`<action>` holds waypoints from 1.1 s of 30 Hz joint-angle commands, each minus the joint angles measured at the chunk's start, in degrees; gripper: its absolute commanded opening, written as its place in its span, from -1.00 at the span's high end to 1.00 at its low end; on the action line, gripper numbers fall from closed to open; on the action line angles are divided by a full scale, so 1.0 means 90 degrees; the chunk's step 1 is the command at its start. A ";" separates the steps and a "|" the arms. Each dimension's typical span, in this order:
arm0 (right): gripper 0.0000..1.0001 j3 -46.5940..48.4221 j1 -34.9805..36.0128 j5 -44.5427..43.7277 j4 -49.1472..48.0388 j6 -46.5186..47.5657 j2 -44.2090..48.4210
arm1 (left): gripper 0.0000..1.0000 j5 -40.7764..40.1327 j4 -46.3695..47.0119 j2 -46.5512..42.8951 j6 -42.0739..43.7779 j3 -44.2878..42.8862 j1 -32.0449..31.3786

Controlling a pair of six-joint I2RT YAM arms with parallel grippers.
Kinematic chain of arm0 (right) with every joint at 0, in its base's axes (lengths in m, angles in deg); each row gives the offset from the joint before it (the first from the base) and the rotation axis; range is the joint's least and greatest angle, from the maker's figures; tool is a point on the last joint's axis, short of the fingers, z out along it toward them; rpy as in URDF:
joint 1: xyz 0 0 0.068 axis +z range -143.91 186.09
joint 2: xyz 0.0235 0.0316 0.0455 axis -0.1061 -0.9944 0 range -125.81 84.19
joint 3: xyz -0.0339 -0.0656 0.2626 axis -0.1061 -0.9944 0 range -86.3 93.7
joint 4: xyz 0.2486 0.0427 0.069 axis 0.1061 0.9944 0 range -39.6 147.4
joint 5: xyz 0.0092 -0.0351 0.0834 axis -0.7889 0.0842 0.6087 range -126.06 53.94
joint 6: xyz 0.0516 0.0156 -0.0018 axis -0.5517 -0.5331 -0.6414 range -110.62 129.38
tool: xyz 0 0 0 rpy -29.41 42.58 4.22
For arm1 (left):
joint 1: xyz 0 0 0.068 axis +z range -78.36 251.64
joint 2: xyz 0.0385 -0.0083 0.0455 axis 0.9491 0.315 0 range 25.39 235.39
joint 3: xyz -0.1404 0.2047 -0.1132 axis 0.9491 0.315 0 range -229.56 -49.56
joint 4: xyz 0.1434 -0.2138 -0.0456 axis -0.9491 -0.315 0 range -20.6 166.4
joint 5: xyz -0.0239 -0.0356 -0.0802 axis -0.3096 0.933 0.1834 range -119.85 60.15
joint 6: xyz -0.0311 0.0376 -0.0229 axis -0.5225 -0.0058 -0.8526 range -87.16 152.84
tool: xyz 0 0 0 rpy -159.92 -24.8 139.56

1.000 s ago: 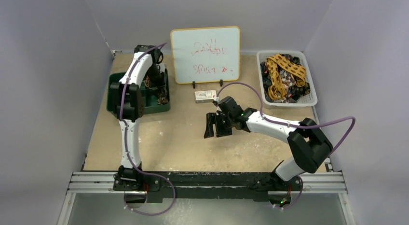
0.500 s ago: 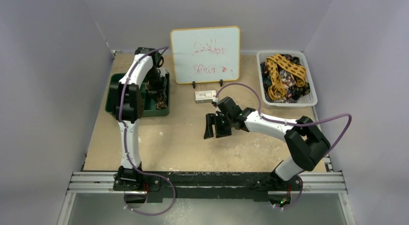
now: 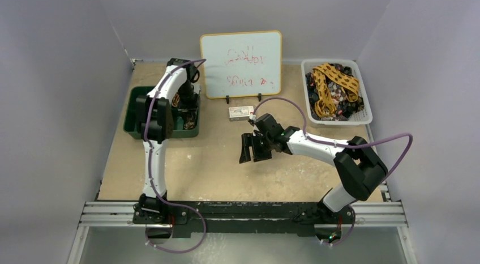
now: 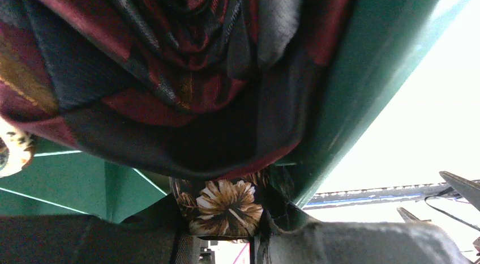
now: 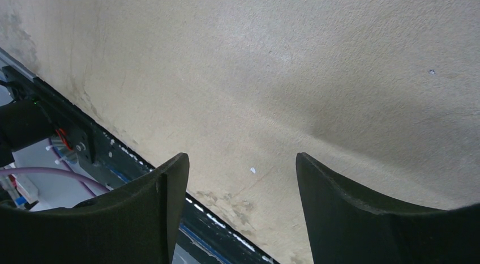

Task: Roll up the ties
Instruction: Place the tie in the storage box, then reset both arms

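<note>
1. Left wrist view: the left hand (image 4: 223,225) is closed on a fold of the floral tie (image 4: 223,204), pale brown petals on dark cloth, which bulges just ahead of its fingers.
2. Just beyond that fold sits a rolled tie (image 4: 170,77). It is a fat coil of dark red and navy woven fabric with a slight sheen, its layers spiralling inward. Whether coil and fold touch, I cannot tell.
3. Both lie inside the green bin (image 3: 136,114), whose smooth plastic wall rises on this hand's right. A scrap of leopard-like print (image 4: 11,150) shows at its left, too little to tell its shape.
4. The right hand (image 5: 240,179) is open and empty, its 2 dark fingers spread over the bare, grainy counter (image 3: 215,167), with no tie near it.
5. The loose ties are heaped in the white basket (image 3: 368,99), well apart from the right hand, ahead of it and to its right. A mustard tie (image 3: 334,82) with dark spots lies looped on top, its long axis running roughly away from the arm bases.
6. The right arm is plainly the nearer of the 2 to that heap, so fetching the next tie looks like its job. The limp cloth would probably sag and drag its neighbours.
</note>
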 commanded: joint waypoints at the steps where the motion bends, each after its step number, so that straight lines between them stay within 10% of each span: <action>1: -0.43 0.0251 -0.0025 0.0052 0.0117 0.0113 0.0036 | 0.46 -0.0222 -0.0125 -0.0185 -0.0060 -0.0257 -0.0044; 14: -0.44 0.0290 -0.0021 0.0094 0.0141 0.0113 0.0007 | -0.40 -0.0240 -0.0299 -0.0603 -0.0027 -0.0563 -0.0044; 26: -0.42 0.0280 -0.0025 0.0049 0.0109 0.0120 0.0242 | -0.23 0.0061 0.0367 -0.1485 -0.0208 -0.0427 -0.0044; 33: -0.49 0.0276 -0.0025 -0.0950 0.0377 0.0284 0.1507 | -0.50 0.0329 0.2551 -0.3775 -0.0712 0.1504 -0.0029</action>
